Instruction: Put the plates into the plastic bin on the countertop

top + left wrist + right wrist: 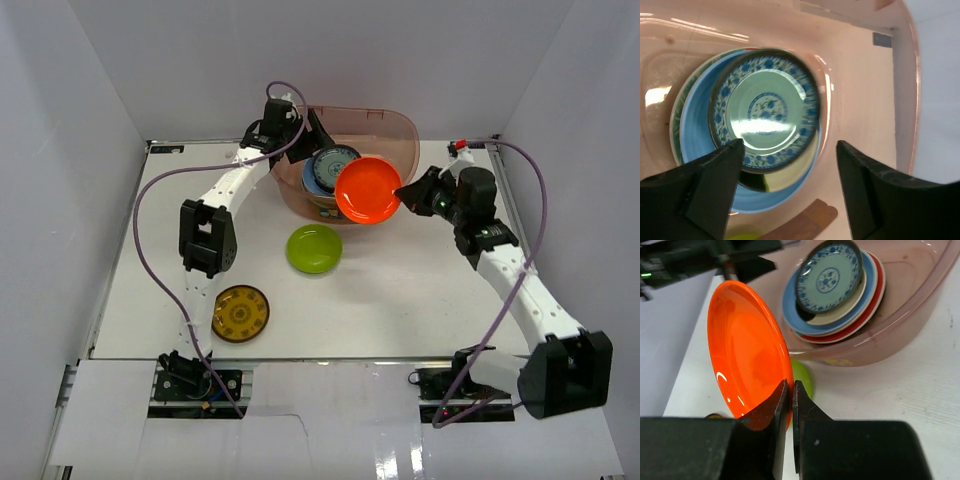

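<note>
White table (pixel 420 290), rectangular, white walls on three sides, fills middle of top view. Pinkish translucent plastic bin (pixel 397 135) stands on it at upper centre, close to far edge. Green plate (pixel 314 248) lies flat near frame centre, just below bin, small gap between them. Brown-gold patterned plate (pixel 240 312) lies flat lower left of centre, near table's bottom edge, well apart from green plate.

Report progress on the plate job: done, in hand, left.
Done: a stack topped by the teal patterned plate lies in the plastic bin. In hand: the right gripper pinches the orange plate near the bin's front; the left gripper hangs open over the stack. Left: the green plate and brown-gold plate on the countertop.
</note>
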You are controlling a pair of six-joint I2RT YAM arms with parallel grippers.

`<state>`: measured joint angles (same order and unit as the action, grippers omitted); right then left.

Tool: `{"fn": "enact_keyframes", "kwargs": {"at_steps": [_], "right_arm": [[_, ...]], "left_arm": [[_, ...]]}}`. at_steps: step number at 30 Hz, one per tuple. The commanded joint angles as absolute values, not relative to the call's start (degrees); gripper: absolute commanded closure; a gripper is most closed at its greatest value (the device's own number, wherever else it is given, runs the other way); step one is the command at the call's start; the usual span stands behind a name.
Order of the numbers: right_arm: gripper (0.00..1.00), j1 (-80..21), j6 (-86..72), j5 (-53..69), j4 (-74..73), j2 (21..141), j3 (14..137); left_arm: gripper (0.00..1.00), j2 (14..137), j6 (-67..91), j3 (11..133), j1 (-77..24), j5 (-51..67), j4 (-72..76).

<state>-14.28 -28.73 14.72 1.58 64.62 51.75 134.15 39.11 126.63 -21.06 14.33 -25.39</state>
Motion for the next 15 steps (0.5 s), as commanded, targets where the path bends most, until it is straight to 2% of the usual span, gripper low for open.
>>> {"fn": "enact_keyframes", "kwargs": {"at_steps": [1, 2, 4, 7, 8, 11, 12, 15], "right_arm": [[0.92, -12.7, -29.5, 14.9, 7.2, 72.8, 60.5], [0.92, -12.6, -29.4, 14.5, 7.3, 75.1, 62.5], [0.92, -12.5, -29.4, 13.5, 8.1, 81.7, 68.0], [0.92, -12.6, -28.9, 12.7, 6.9, 91.0, 75.6], [0.92, -12.6, -28.7, 12.0, 6.5, 95.3, 77.5], [0.92, -12.7, -28.0, 12.6, 3.5, 103.1, 84.6], [0.92, -13.1, -27.8, 12.6, 3.2, 104.7, 85.9], [0.92, -14.1, -27.1, 12.3, 1.5, 108.8, 90.1]], "left_arm": [[0.08, 122.7, 34.6, 128.9, -20.5, 15.0, -24.3], [0.02, 120.8, 33.5, 125.8, -20.3, 14.7, -24.3], [0.02, 113.8, 32.3, 121.3, -19.9, 12.9, -24.2], [0.02, 102.5, 30.5, 108.1, -19.7, 10.4, -24.1], [0.02, 99.5, 29.8, 99.8, -19.6, 9.7, -24.1], [0.03, 87.9, 29.6, 86.4, -19.6, 6.8, -24.2], [0.04, 85.4, 30.1, 78.0, -19.5, 6.5, -24.3], [0.07, 76.8, 33.1, 64.0, -19.4, 6.9, -24.5]]}}
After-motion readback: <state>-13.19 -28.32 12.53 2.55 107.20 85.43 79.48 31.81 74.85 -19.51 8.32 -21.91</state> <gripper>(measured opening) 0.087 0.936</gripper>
